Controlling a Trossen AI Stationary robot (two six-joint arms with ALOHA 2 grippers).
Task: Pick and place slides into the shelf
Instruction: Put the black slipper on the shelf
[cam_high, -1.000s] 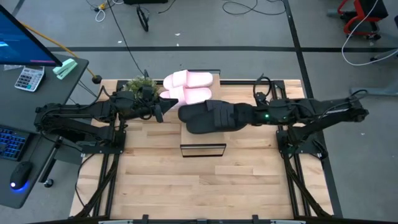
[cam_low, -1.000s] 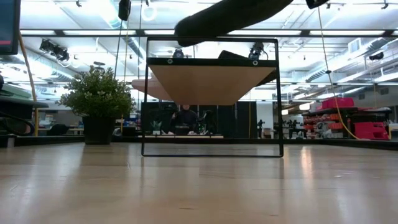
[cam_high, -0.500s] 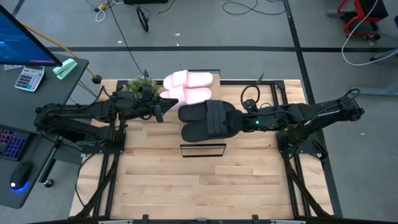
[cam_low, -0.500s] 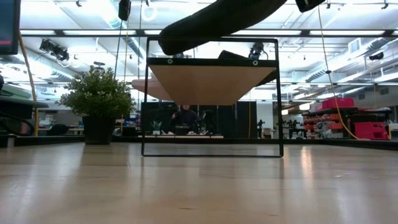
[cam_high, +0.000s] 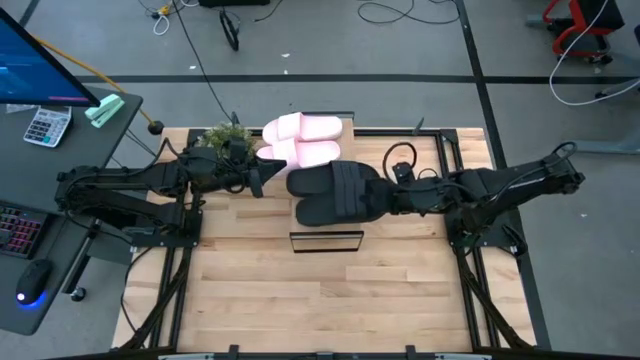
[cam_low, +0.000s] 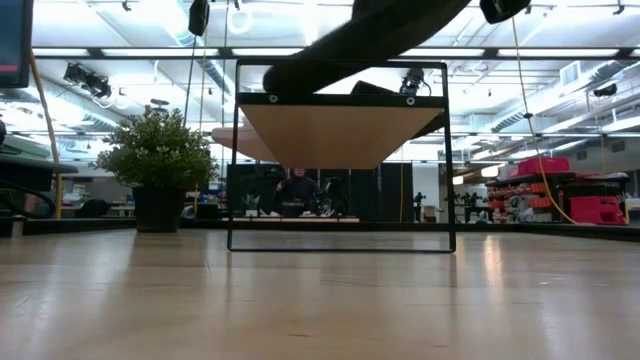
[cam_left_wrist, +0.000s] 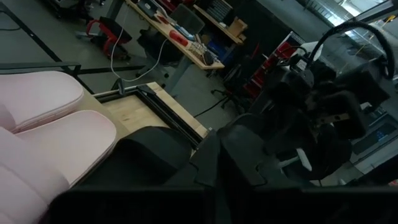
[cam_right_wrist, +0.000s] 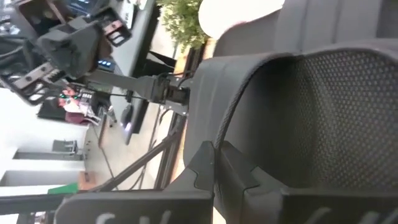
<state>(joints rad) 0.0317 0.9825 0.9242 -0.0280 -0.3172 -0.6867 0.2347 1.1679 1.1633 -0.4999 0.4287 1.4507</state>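
Note:
Two pale pink slides (cam_high: 300, 140) lie side by side on the far part of the shelf, whose plank top (cam_low: 340, 135) and black frame (cam_high: 326, 241) show. Next to them lies a black slide (cam_high: 312, 180). A second black slide (cam_high: 335, 205) is in my right gripper (cam_high: 392, 198), which is shut on it from the table's right. In the low view this slide (cam_low: 360, 40) slants down toward the left. My left gripper (cam_high: 258, 177) hovers level at the shelf's left end, close to the black slides' heels. My right gripper holds the second black slide by the end in front of its wide strap (cam_right_wrist: 280, 155), coming from the table's right and slanting slightly down, along the slide. The slide reaches away from the fingers, heel (cam_low: 280, 78) lowest, at the shelf's top; whether the heel touches cannot be told.
A small potted plant (cam_high: 225, 135) stands at the table's far left, behind my left arm. The near half of the slatted tabletop (cam_high: 320, 300) is bare wood. A desk with a calculator and keyboard (cam_high: 40, 150) stands left of the table. A person sits far behind the shelf (cam_low: 297, 190).
My right gripper has gone toward the table's left and down with the black slide. The slide has tipped more steeply, and its heel has sunk to the shelf's top.

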